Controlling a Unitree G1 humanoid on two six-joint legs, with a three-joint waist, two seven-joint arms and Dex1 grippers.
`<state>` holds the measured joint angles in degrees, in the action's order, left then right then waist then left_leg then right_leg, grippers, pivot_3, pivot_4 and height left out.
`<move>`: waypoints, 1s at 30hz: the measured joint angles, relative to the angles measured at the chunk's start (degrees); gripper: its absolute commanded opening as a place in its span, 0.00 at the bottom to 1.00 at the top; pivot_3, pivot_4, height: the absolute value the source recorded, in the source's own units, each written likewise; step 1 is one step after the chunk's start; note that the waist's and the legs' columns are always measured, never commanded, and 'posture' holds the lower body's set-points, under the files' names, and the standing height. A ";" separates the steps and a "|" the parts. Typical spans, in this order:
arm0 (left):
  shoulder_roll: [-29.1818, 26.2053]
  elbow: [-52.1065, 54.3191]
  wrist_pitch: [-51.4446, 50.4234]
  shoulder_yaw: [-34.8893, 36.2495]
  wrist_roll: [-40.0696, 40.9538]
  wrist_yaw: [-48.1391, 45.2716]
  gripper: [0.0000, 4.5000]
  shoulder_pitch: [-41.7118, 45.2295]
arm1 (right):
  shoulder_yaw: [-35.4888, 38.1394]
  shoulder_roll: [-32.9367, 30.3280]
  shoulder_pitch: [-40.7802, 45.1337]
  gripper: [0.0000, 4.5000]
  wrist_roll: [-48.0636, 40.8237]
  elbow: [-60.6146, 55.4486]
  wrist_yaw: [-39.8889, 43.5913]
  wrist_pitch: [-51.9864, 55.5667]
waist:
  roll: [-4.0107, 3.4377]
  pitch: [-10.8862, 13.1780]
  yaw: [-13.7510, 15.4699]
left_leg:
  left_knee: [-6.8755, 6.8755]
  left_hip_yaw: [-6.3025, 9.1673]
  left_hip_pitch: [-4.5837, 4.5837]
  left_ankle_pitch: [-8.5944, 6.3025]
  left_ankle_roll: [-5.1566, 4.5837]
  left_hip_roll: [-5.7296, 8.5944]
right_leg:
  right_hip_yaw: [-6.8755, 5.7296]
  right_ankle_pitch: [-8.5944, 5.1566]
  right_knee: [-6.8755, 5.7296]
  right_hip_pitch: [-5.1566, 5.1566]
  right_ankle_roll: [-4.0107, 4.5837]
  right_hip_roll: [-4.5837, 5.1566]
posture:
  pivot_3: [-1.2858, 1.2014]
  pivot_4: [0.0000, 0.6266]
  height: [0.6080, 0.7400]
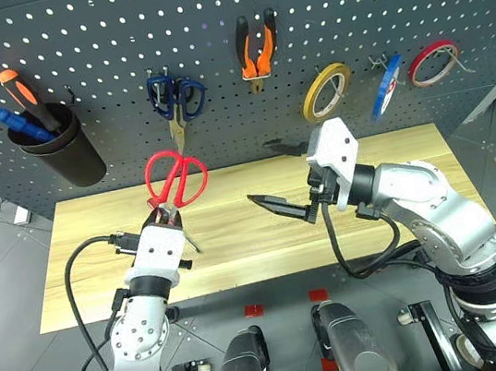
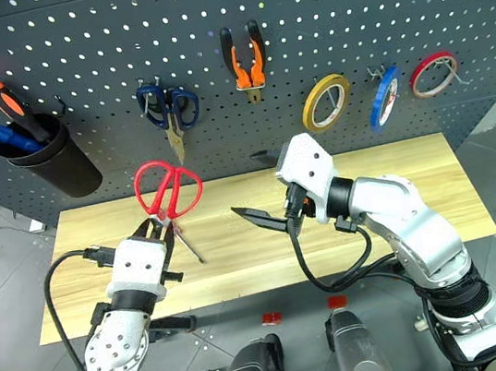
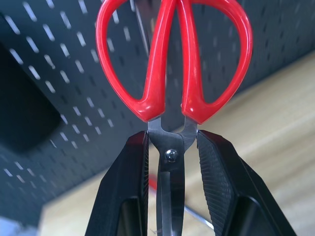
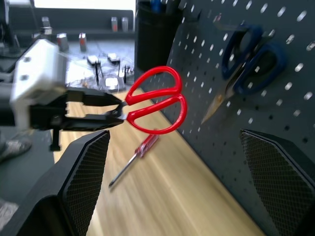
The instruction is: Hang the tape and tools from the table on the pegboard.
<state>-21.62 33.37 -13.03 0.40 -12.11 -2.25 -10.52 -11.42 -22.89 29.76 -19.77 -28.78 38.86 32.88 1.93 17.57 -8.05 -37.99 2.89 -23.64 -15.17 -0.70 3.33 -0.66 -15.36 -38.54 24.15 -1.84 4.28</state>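
My left gripper [image 1: 165, 219] is shut on the red-handled scissors [image 1: 175, 179] at their pivot, holding them above the table [image 1: 403, 162] with the handles up, just in front of the pegboard [image 1: 96, 40]. In the left wrist view the black fingers [image 3: 130, 187] clamp the steel by the rivet. My right gripper [image 1: 277, 177] hangs open over the table's middle, holding nothing. The small red-handled screwdriver [image 4: 146, 144] lies on the table under the scissors. The orange-and-black pliers [image 1: 257, 49] and the blue tape [image 1: 385, 86] hang on the pegboard.
Blue-handled scissors [image 1: 175, 98] hang on the pegboard just above the red ones. A yellow tape ring [image 1: 326, 92] and a red one [image 1: 433, 63] hang at the right. A black cup [image 1: 60, 148] with screwdrivers is mounted at the left.
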 measured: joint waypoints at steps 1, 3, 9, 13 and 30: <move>0.00 1.32 0.17 0.40 -0.62 0.00 0.25 -0.34 | 0.54 0.25 -0.12 1.00 -0.68 -0.03 0.01 0.02 | 0.00 0.00 -0.01 | 0.00 0.01 -0.04 0.00 0.00 -0.01 | -0.01 0.00 -0.01 0.02 0.00 0.00 | 0.39 0.50 1.00; -0.06 3.47 0.20 1.76 -1.62 -0.24 0.25 -0.15 | 1.30 0.67 -0.21 1.00 -1.82 -0.03 -0.05 0.01 | -0.01 0.00 0.03 | 0.00 0.03 -0.07 0.00 0.00 -0.01 | -0.05 0.00 -0.02 0.04 0.00 -0.01 | 0.40 0.50 1.00; -1.27 2.24 0.08 5.36 -1.36 -2.27 0.25 10.31 | 1.18 3.90 1.74 1.00 -1.78 1.22 -0.66 -0.59 | -0.01 0.00 0.08 | -0.12 0.05 -0.08 0.02 -0.01 0.00 | -0.10 0.04 -0.09 0.02 -0.04 -0.06 | 0.40 0.50 1.00; -2.70 -5.73 1.51 5.71 -0.37 -4.24 0.25 17.78 | 0.81 5.30 4.31 1.00 -1.54 4.03 -0.65 -1.73 | 0.00 0.00 0.02 | -0.11 0.04 -0.11 0.02 -0.01 0.00 | -0.11 0.06 -0.08 0.04 -0.06 -0.08 | 0.39 0.50 1.00; -3.13 -19.21 10.79 2.76 -0.44 -6.58 0.25 23.32 | 0.42 7.22 6.70 1.00 -1.16 7.24 -0.57 -3.53 | -0.01 0.00 -0.09 | -0.12 0.04 -0.16 0.03 0.00 0.03 | -0.07 0.07 -0.04 0.11 -0.06 -0.03 | 0.39 0.48 1.00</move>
<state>-24.75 14.16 -2.23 3.16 -12.55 -8.83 12.80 -10.99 -15.67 36.46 -20.93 -21.54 38.28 29.35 1.92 17.57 -8.14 -38.11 2.93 -23.80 -15.14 -0.70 3.36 -0.73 -15.29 -38.58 24.26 -1.91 4.25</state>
